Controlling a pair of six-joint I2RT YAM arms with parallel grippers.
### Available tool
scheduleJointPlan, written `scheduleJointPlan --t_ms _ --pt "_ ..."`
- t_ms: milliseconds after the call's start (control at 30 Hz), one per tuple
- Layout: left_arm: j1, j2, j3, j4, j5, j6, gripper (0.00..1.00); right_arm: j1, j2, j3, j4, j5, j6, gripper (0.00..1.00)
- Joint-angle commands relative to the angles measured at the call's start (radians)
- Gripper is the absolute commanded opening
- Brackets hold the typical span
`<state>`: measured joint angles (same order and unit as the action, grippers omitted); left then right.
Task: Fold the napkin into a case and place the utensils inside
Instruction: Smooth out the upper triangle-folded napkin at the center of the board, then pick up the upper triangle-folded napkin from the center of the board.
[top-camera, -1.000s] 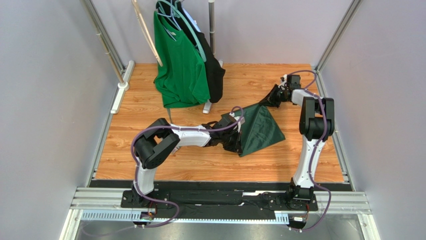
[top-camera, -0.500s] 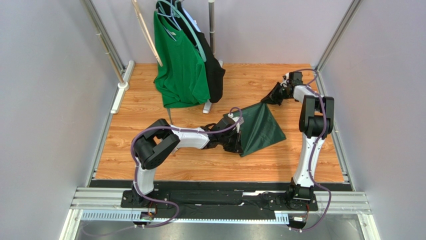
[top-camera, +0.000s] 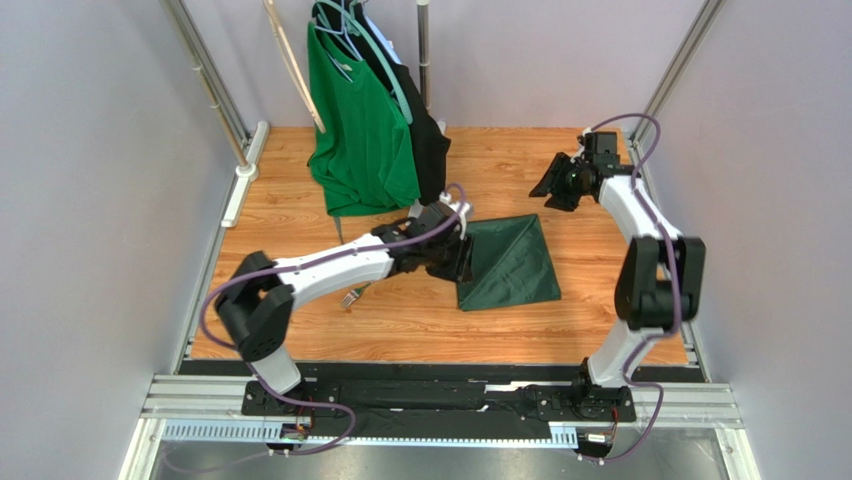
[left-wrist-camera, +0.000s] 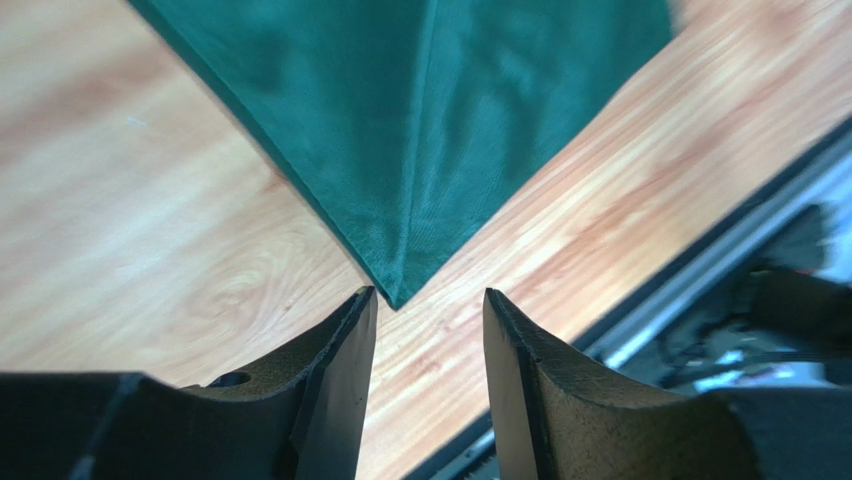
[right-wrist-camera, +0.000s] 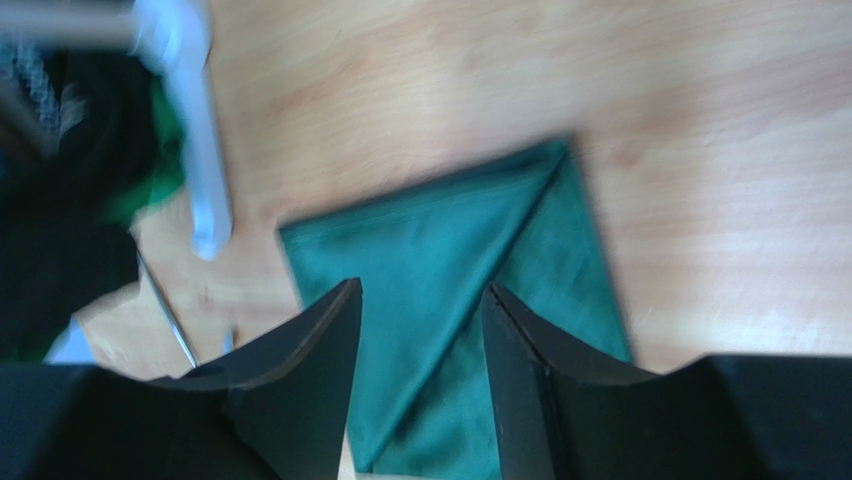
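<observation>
The dark green napkin (top-camera: 512, 262) lies flat on the wooden table, folded into a pointed shape with a diagonal crease. My left gripper (top-camera: 462, 268) hovers at its left edge. In the left wrist view the open jaws (left-wrist-camera: 428, 298) frame the napkin's (left-wrist-camera: 430, 130) pointed corner with nothing between them. My right gripper (top-camera: 550, 187) is raised beyond the cloth's far tip, apart from it. In the right wrist view it (right-wrist-camera: 420, 292) stands open above the napkin (right-wrist-camera: 450, 250). Silver utensils (top-camera: 350, 297) peek out under the left arm and show as thin slivers of utensils (right-wrist-camera: 172, 318) left of the cloth.
A clothes rack stands at the back with a bright green T-shirt (top-camera: 365, 130) and a black garment (top-camera: 432, 150). Its white foot (top-camera: 418, 213) rests just left of the napkin's far edge. Grey walls and metal rails (top-camera: 240, 150) border the table.
Both grippers have opened and let go of the napkin, which now lies flat. The right arm has lifted back to the far right. The left arm has lifted and drawn its gripper back a little to the left.
</observation>
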<state>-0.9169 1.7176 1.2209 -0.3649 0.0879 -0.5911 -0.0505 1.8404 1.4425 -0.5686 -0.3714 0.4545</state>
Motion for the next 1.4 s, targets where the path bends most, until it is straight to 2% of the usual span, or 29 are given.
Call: scheduleJointPlan --t_ms 0,33,133,167,200,267,300,433,467,600,733,833,900,967,1000,1100,1133,1233,1367 --pt "0.072 -0.227 0.039 -0.081 0.003 0.017 0.50 0.190 -0.268 -0.223 -0.034 0.198 -0.002 0.52" --pt "0.078 -0.257 0.034 -0.089 -0.007 0.017 0.50 0.219 -0.308 -0.282 -0.015 0.203 0.033 0.52" --pt "0.104 -0.361 0.011 -0.097 -0.028 0.016 0.46 0.345 -0.427 -0.494 0.117 0.204 0.157 0.40" --pt "0.108 -0.381 0.005 -0.103 -0.037 0.014 0.45 0.406 -0.463 -0.539 0.187 0.215 0.174 0.25" --pt "0.121 -0.418 -0.010 -0.105 -0.046 0.010 0.43 0.428 -0.471 -0.606 0.203 0.232 0.196 0.17" --pt "0.131 -0.444 -0.029 -0.095 -0.042 0.005 0.43 0.449 -0.468 -0.654 0.229 0.261 0.217 0.03" --pt "0.136 -0.458 -0.040 -0.094 -0.036 -0.001 0.43 0.449 -0.455 -0.687 0.237 0.250 0.220 0.01" --pt "0.141 -0.441 -0.061 -0.068 -0.013 -0.018 0.43 0.446 -0.432 -0.708 0.184 0.307 0.185 0.00" --pt "0.142 -0.423 -0.073 -0.057 -0.013 -0.024 0.48 0.443 -0.431 -0.711 0.170 0.324 0.178 0.00" --pt "0.159 -0.339 -0.070 -0.013 -0.020 -0.061 0.55 0.370 -0.399 -0.740 0.096 0.348 0.155 0.00" --pt "0.171 -0.216 -0.028 -0.002 -0.039 -0.095 0.56 0.347 -0.502 -0.743 0.000 0.404 0.102 0.03" --pt "0.173 -0.145 -0.018 0.027 -0.072 -0.122 0.56 0.389 -0.573 -0.682 -0.091 0.491 0.032 0.11" --pt "0.173 -0.133 -0.023 0.044 -0.086 -0.136 0.55 0.419 -0.579 -0.584 -0.148 0.531 -0.017 0.20" --pt "0.173 -0.153 -0.055 0.066 -0.117 -0.159 0.55 0.478 -0.570 -0.527 -0.151 0.514 -0.027 0.34" --pt "0.173 -0.157 -0.063 0.081 -0.140 -0.164 0.55 0.489 -0.561 -0.525 -0.130 0.423 -0.004 0.36" --pt "0.173 -0.132 -0.048 0.081 -0.126 -0.173 0.55 0.494 -0.497 -0.579 0.018 0.266 0.085 0.34" --pt "0.176 -0.118 -0.035 0.081 -0.116 -0.171 0.55 0.494 -0.485 -0.597 0.080 0.256 0.102 0.29" --pt "0.176 -0.078 -0.026 0.138 -0.096 -0.185 0.53 0.492 -0.451 -0.669 0.166 0.265 0.118 0.19" --pt "0.181 0.023 0.012 0.170 -0.070 -0.222 0.53 0.476 -0.402 -0.708 0.179 0.296 0.075 0.14"
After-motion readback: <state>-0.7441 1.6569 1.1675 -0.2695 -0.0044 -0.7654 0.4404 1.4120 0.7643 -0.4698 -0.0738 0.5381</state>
